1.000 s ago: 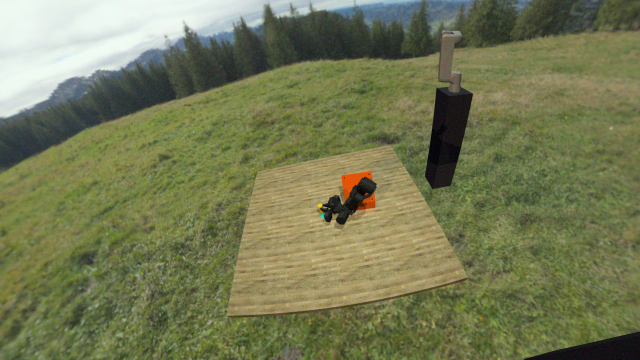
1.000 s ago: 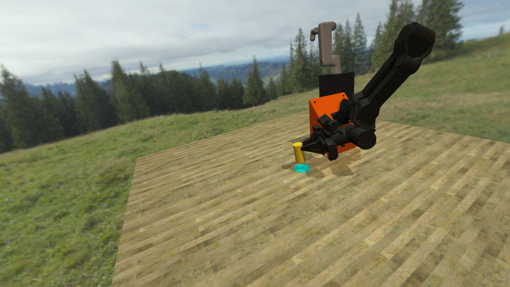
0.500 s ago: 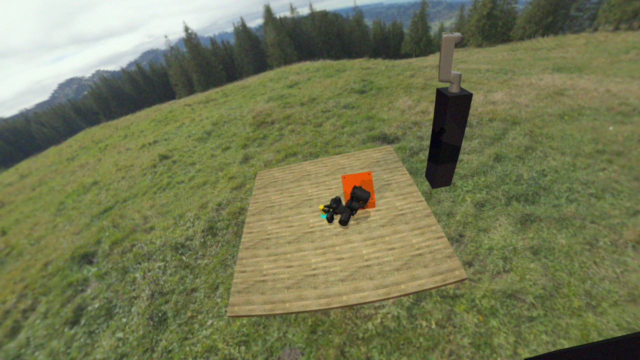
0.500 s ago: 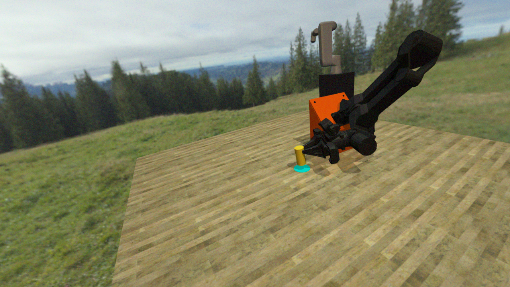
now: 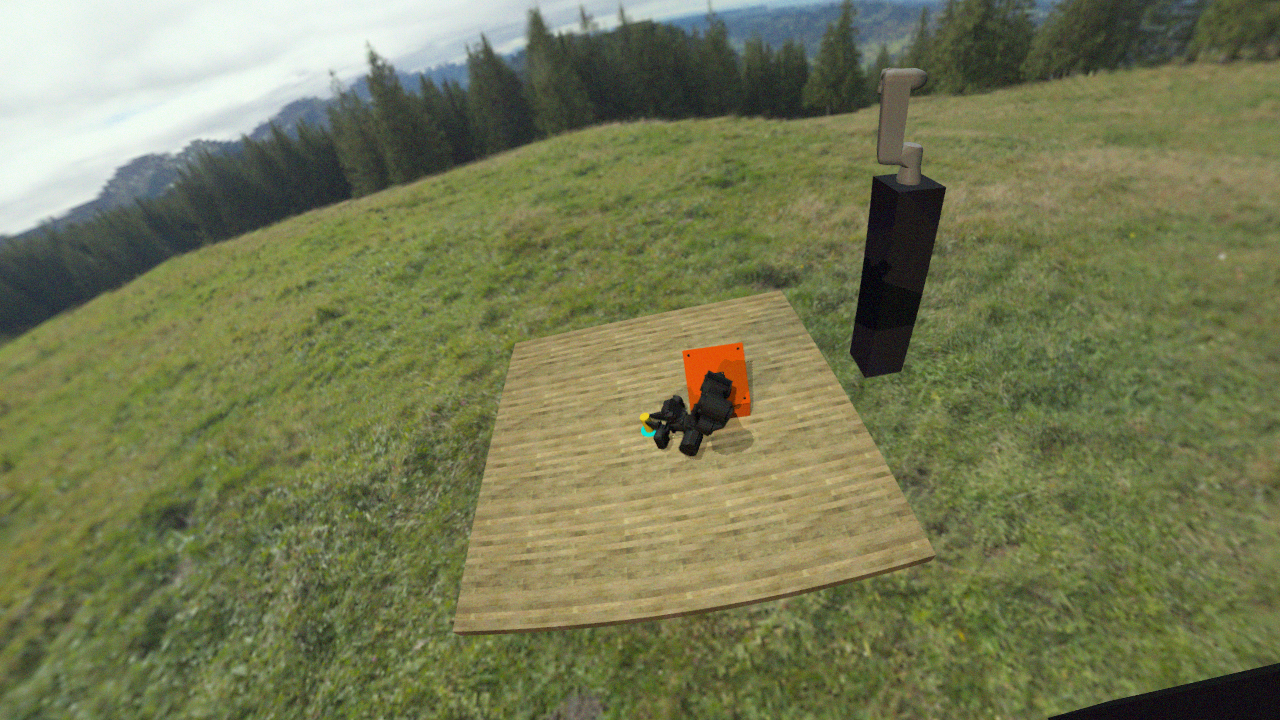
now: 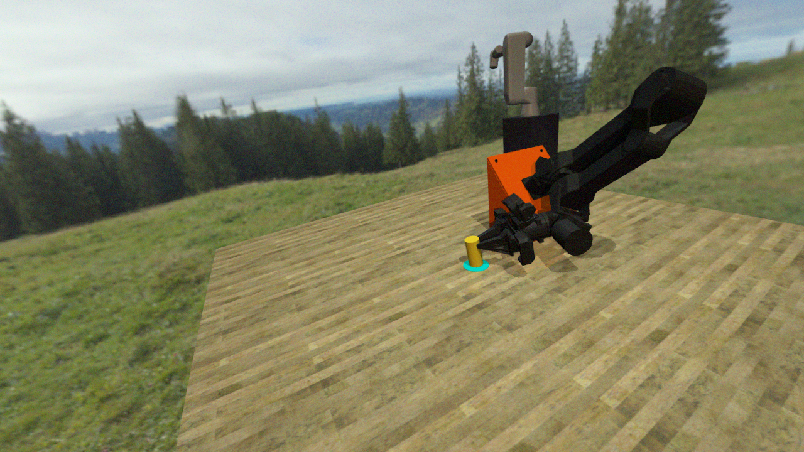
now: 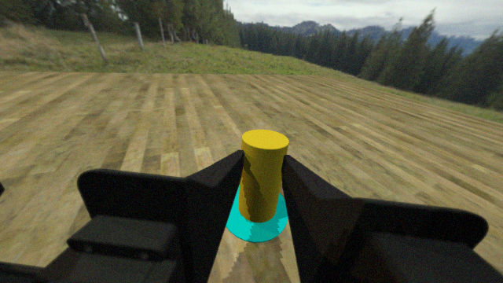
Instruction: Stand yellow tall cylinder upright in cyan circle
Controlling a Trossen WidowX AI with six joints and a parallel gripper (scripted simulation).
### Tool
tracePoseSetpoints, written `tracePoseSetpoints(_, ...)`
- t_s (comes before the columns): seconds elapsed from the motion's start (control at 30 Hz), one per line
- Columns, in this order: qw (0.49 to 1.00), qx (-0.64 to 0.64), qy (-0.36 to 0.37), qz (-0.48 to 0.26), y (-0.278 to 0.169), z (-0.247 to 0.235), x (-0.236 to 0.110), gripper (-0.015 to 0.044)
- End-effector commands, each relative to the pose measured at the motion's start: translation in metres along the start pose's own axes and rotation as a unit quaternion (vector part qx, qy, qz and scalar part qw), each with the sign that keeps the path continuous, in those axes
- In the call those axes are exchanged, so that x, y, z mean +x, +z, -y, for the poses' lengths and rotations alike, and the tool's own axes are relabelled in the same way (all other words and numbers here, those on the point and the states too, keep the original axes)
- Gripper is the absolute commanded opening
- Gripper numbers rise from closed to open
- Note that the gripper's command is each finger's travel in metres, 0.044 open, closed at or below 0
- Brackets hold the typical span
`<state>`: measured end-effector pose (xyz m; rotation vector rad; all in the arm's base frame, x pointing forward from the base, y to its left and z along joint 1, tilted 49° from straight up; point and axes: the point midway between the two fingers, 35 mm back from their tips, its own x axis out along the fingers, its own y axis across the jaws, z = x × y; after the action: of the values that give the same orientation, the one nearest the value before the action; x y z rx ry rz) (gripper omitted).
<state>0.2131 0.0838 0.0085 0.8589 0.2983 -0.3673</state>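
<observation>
The yellow tall cylinder [image 7: 263, 177] [image 6: 472, 250] [image 5: 644, 418] stands upright, its base on the flat cyan circle [image 7: 255, 229] [image 6: 475, 268] [image 5: 644, 431]. My black gripper [image 7: 262, 165] [image 6: 481, 240] lies low and nearly level just above the wooden table, its two fingers shut on the cylinder's sides. In the wrist view a fingertip presses on each side of the cylinder's upper half. In the top view the cylinder's top and part of the circle show just beyond the fingertips.
The orange base block [image 6: 509, 174] [image 5: 711, 362] of the arm stands just behind the gripper. A black post with a tan camera mount [image 5: 895, 268] [image 6: 519, 67] stands off the table's far side. The wooden table [image 6: 393, 348] [image 5: 626, 537] ends at grass on all sides.
</observation>
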Motion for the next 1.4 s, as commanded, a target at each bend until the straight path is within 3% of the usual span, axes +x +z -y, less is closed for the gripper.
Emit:
tracePoseSetpoints(0.0,1.000,0.003,0.001,0.004,-0.001,-0.002,0.001,0.0105)
tracePoseSetpoints(0.23,1.000,0.003,0.001,0.004,-0.001,-0.002,0.001,0.0105)
tracePoseSetpoints(0.6,1.000,0.003,0.001,0.004,-0.001,-0.002,0.001,0.0394)
tracePoseSetpoints(1.37,1.000,-0.009,-0.014,0.002,0.036,-0.011,0.000,0.0400)
